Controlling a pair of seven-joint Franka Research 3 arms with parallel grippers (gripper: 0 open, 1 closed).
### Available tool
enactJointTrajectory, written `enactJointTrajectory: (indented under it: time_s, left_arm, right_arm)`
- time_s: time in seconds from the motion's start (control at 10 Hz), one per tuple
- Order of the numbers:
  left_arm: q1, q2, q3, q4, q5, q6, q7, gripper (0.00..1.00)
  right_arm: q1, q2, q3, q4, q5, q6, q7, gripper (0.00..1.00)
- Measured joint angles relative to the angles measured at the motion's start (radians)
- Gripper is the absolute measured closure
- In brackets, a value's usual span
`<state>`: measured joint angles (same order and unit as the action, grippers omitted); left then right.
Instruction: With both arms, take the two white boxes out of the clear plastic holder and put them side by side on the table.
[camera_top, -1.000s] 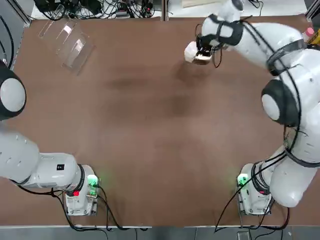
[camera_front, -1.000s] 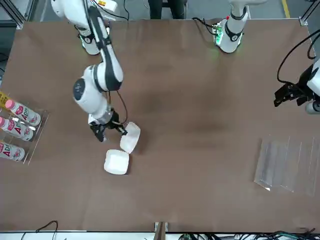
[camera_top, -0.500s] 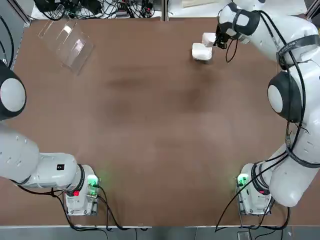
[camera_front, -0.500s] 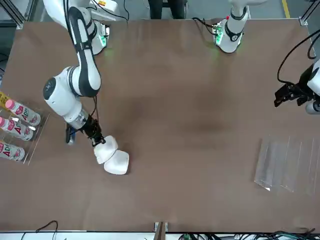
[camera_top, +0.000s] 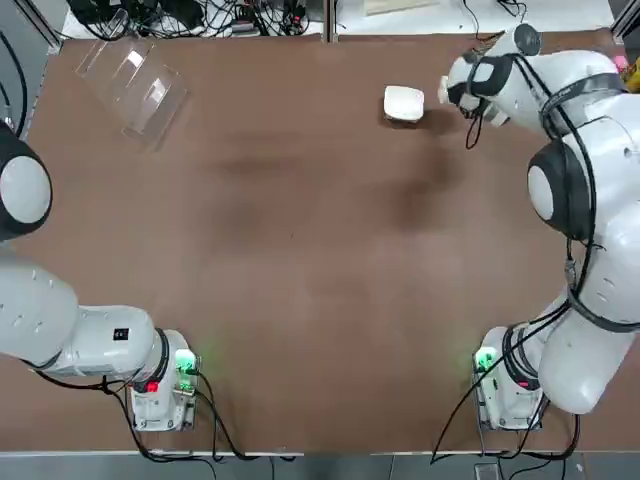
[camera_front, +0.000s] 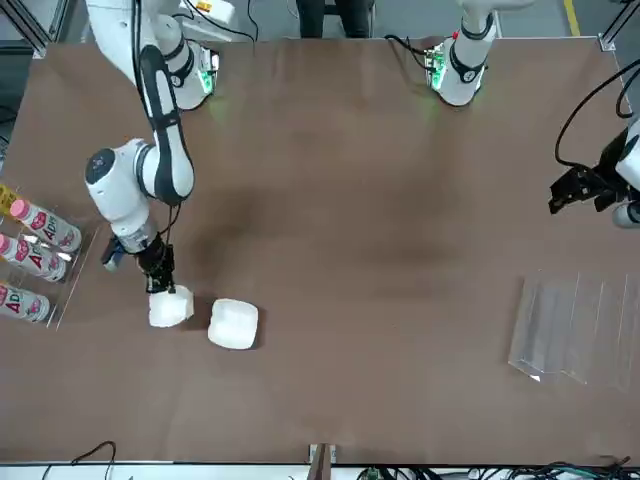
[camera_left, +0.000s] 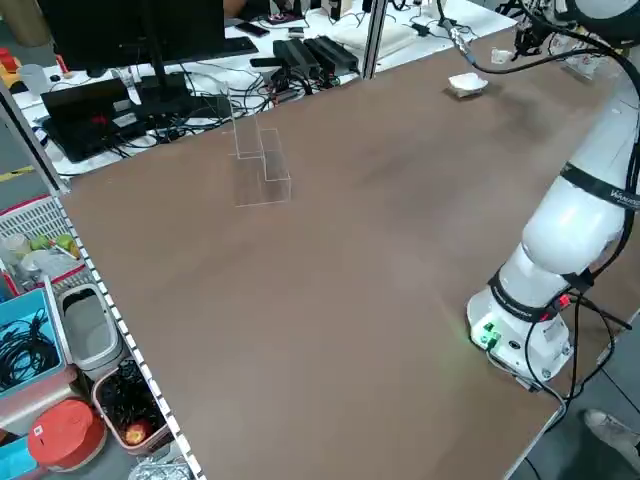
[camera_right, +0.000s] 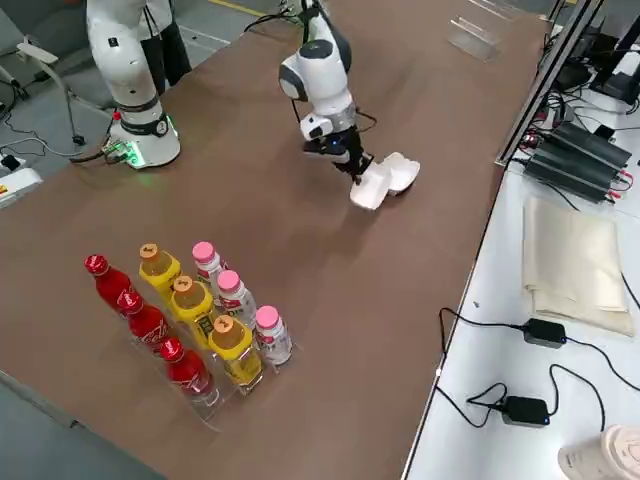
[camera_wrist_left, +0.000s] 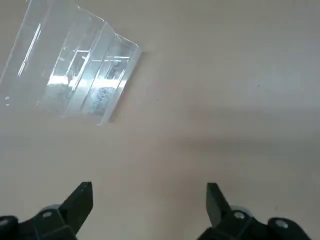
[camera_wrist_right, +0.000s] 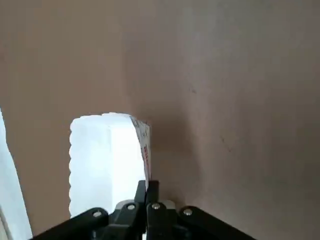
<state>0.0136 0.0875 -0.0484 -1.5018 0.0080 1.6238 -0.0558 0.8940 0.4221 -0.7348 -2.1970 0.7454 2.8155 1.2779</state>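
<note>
Boxes (camera_front: 233, 324) — white, rounded; alike

centre of table (camera_top: 300, 260): open | far edge: holder (camera_top: 135, 80), white boxes (camera_front: 232, 324)

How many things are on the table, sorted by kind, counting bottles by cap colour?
White boxes: 2
Clear plastic holder: 1
Clear bottle rack: 1
Red-capped bottles: 3
Orange-capped bottles: 3
Pink-capped bottles: 3
Total: 13
</note>
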Motion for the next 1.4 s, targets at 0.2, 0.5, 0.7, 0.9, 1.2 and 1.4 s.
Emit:
enactJointTrajectory:
  time_s: [0.2, 0.5, 0.7, 0.9, 1.2, 1.4]
  left_arm:
    - [0.001, 0.000, 0.000, 0.000, 0.000, 0.000, 0.000, 0.00]
    - [0.001, 0.000, 0.001, 0.001, 0.000, 0.000, 0.000, 0.00]
    - [0.001, 0.000, 0.001, 0.001, 0.000, 0.000, 0.000, 0.00]
    - [0.001, 0.000, 0.001, 0.001, 0.000, 0.000, 0.000, 0.00]
    - [0.001, 0.000, 0.001, 0.001, 0.000, 0.000, 0.000, 0.00]
    - [0.001, 0.000, 0.001, 0.001, 0.000, 0.000, 0.000, 0.00]
  right_arm:
    - [0.008, 0.053, 0.003, 0.000, 0.000, 0.082, 0.134, 0.98]
    - [0.034, 0.117, 0.013, 0.002, 0.000, 0.120, 0.247, 0.98]
    - [0.039, 0.138, 0.033, 0.009, 0.000, 0.122, 0.271, 0.98]
    - [0.048, 0.153, 0.057, 0.017, 0.000, 0.122, 0.284, 0.98]
    - [0.068, 0.170, 0.063, 0.019, 0.000, 0.124, 0.288, 0.98]
    - [0.069, 0.174, 0.063, 0.019, 0.000, 0.125, 0.288, 0.98]
